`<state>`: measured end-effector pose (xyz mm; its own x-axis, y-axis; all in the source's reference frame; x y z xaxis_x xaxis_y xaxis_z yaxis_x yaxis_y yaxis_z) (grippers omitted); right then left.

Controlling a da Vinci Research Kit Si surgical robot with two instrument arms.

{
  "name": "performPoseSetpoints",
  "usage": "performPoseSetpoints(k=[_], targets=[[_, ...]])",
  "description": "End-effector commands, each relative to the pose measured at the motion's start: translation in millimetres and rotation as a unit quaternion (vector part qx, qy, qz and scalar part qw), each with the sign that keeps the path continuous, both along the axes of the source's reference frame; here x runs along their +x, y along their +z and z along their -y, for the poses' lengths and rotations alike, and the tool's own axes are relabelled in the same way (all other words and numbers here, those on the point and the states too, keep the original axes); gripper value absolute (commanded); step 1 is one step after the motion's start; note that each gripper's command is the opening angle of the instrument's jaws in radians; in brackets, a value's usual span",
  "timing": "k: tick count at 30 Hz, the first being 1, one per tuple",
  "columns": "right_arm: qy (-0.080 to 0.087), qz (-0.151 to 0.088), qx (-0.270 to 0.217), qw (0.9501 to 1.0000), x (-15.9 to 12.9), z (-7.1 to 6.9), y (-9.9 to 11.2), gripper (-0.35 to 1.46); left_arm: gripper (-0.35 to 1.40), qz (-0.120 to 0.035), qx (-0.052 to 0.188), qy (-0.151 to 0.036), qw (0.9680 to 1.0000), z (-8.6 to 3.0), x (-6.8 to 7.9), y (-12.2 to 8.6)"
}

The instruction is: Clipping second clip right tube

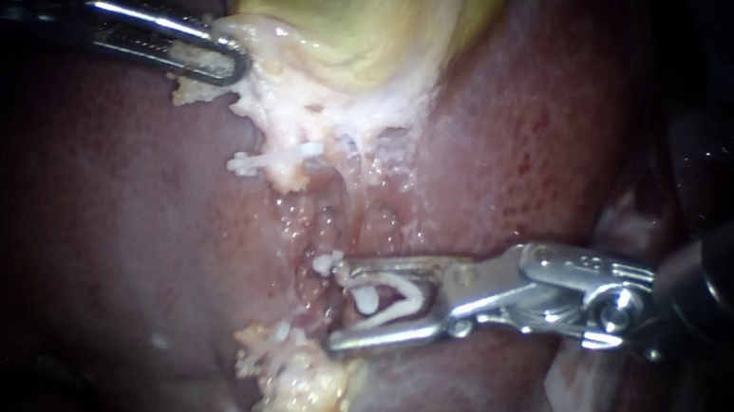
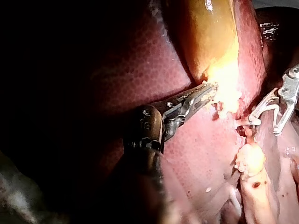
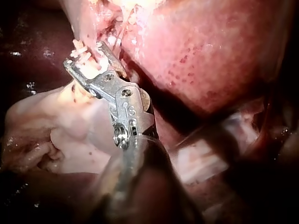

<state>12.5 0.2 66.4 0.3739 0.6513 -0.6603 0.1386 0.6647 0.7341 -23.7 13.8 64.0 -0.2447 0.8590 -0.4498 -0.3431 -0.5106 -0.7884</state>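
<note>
My left instrument [image 1: 220,61] comes in from the left with its jaws shut on white tissue at the lower edge of the yellow gallbladder [image 1: 357,3]. My right instrument [image 1: 339,306] reaches in from the right, its jaws open around the thin wet strands below that tissue. A white clip [image 1: 383,296] lies in the gap between them. I cannot tell which strand is the right tube. Another white clip [image 1: 263,163] sits higher up on the white tissue. In the right wrist view the open jaws [image 3: 83,55] frame the white clip [image 3: 86,66].
Dark red liver [image 1: 96,225] surrounds the site on both sides. A lump of yellow-white fat [image 1: 304,384] lies just below my right instrument. In the left wrist view my left instrument [image 2: 205,93] holds the gallbladder's edge, and my right instrument [image 2: 264,116] stands open beyond it.
</note>
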Motion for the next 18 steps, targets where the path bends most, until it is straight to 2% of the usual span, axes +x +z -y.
performPoseSetpoints(k=[1, 7, 18], targets=[[0.001, 0.002, -0.001, 1.0, -0.3, -0.2, 0.0, 0.46, -0.35, 0.0, 0.0, 0.0, 1.0, 0.0, 0.0, 0.0], [0.005, 0.013, -0.004, 0.9999, -1.4, -1.2, 0.7, 0.46, -0.35, 0.0, 0.0, 0.0, 1.0, 0.0, 0.0, -0.1], [0.021, 0.025, -0.001, 0.9995, -1.2, -2.4, 2.6, 0.46, -0.35, 0.0, 0.0, 0.0, 1.0, 0.0, 0.0, -0.1]])
